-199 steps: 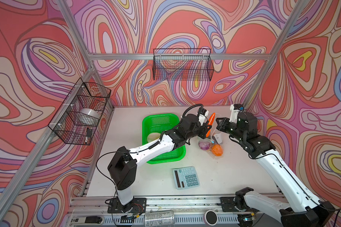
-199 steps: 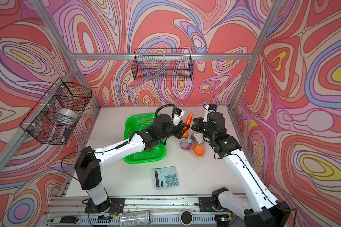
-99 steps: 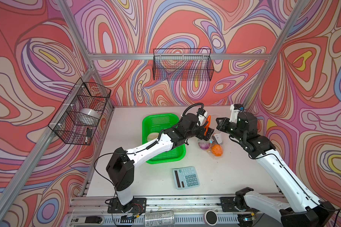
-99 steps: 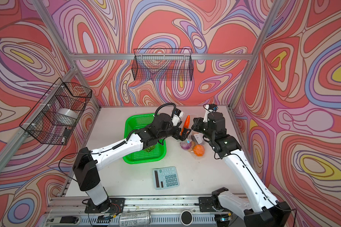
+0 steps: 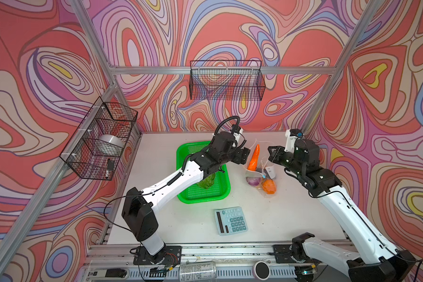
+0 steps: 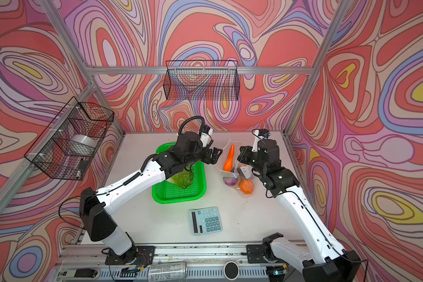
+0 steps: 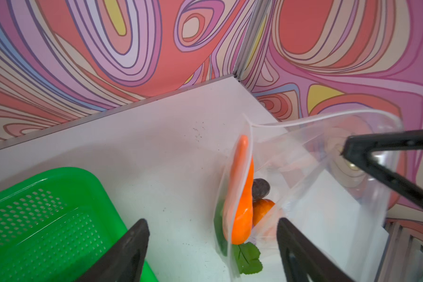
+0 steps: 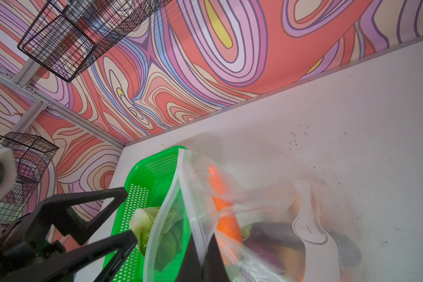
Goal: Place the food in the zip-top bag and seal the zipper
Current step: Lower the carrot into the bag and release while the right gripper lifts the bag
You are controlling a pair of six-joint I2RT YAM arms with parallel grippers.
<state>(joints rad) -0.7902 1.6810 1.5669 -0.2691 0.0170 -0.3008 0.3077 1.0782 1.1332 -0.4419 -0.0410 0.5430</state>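
Left tool (image 7: 211,222) was released; right tool (image 5: 271,152) clenched the clear plastic zip-top bag (image 7: 315,158). Orange carrot (image 5: 253,157) stood inside; green cabbage (image 6: 182,179) lay outside; zipper (image 7: 303,122) unsealed.

Left arm (image 5: 176,180): reaches from its base at the near edge of the table, slanting away toward the middle; white link low and long.
Left wrist (image 5: 221,147): black, turned to the right, with a cable looped above it.
Left tool (image 7: 212,221): jaws parted, with nothing between them; it faces the right tool.
Right arm (image 5: 352,214): rises from the near right base and leans inward.
Right wrist (image 5: 303,152): black, raised, angled left.
Right tool (image 5: 270,152): jaws pinched together on the rim of the zip-top bag (image 7: 303,156), held above the table.
Tools: near each other, not touching.
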